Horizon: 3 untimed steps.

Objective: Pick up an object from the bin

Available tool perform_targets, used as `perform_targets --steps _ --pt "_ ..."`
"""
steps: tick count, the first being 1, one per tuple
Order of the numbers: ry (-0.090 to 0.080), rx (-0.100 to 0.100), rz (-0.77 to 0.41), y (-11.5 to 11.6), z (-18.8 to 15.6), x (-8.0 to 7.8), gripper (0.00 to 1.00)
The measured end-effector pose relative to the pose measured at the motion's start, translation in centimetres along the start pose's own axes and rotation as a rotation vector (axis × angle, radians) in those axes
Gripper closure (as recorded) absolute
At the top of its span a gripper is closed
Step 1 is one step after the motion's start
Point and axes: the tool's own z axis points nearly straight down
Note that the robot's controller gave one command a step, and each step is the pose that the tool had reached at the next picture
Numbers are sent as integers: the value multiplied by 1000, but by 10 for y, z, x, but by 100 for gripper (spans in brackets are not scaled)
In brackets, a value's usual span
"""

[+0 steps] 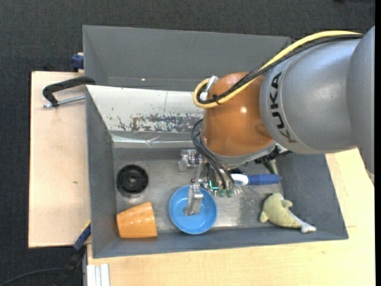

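Note:
My gripper (194, 202) hangs below the orange wrist cover with its metal fingers reaching down into a blue bowl (191, 216) at the front middle of the bin. One finger stands inside the bowl near its left half. A blue and white toothbrush-like stick (257, 179) lies just right of the gripper, partly under the arm.
An orange cup (137, 220) lies on its side at the front left. A black round disc (131, 179) sits behind it. A pale green stuffed sea animal (282, 212) lies at the front right. The arm covers the bin's right back part.

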Motion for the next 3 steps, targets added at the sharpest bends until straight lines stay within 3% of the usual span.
perform_targets --steps 1,2,3 --pt "-3 1 -248 -23 82 -11 0" --pt "-10 0 -247 -22 80 -13 100" --pt "-23 0 -236 -30 -60 -26 100"
